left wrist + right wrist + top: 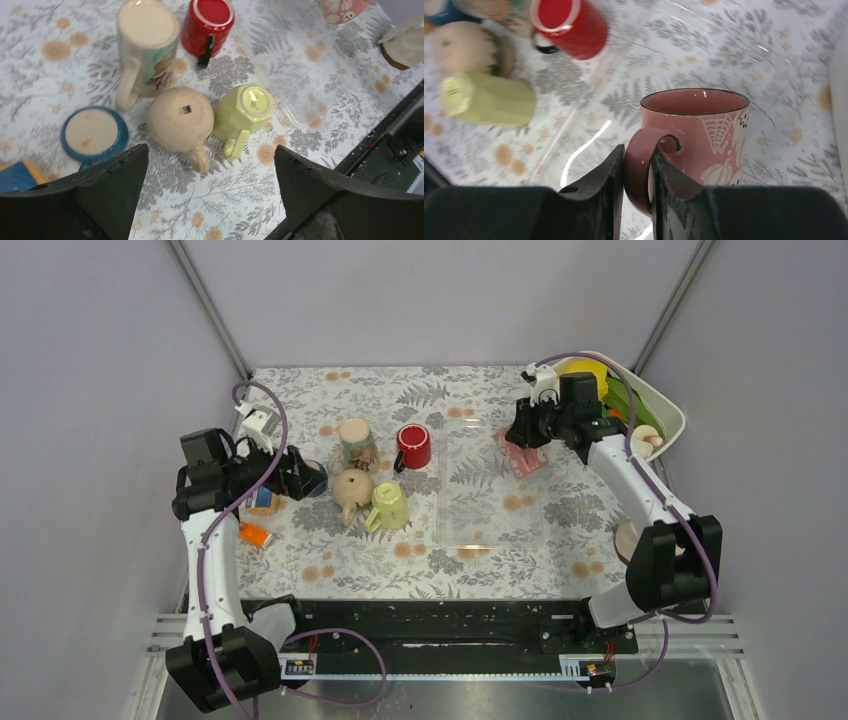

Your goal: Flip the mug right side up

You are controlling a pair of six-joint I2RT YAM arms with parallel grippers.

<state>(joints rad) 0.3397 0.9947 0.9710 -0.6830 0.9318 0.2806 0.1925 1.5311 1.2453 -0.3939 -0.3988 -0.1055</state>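
Note:
A pink mug with a web and pumpkin print [704, 135] is held by its handle between the fingers of my right gripper [639, 160], which is shut on it. Its mouth faces up in the right wrist view. In the top view the pink mug [527, 458] hangs under my right gripper [522, 435], over the far right corner of a clear tray [490, 510]. It is lifted off the surface. My left gripper [210, 152] is open and empty, above the table near a group of mugs at the left [300, 475].
Several mugs stand bottom up: a tall cream one [146, 45], a round beige one [180, 120], a yellow-green one [245, 112], a blue one [92, 132]. A red mug [207, 25] stands beside them. A white bin [668, 410] stands at the far right.

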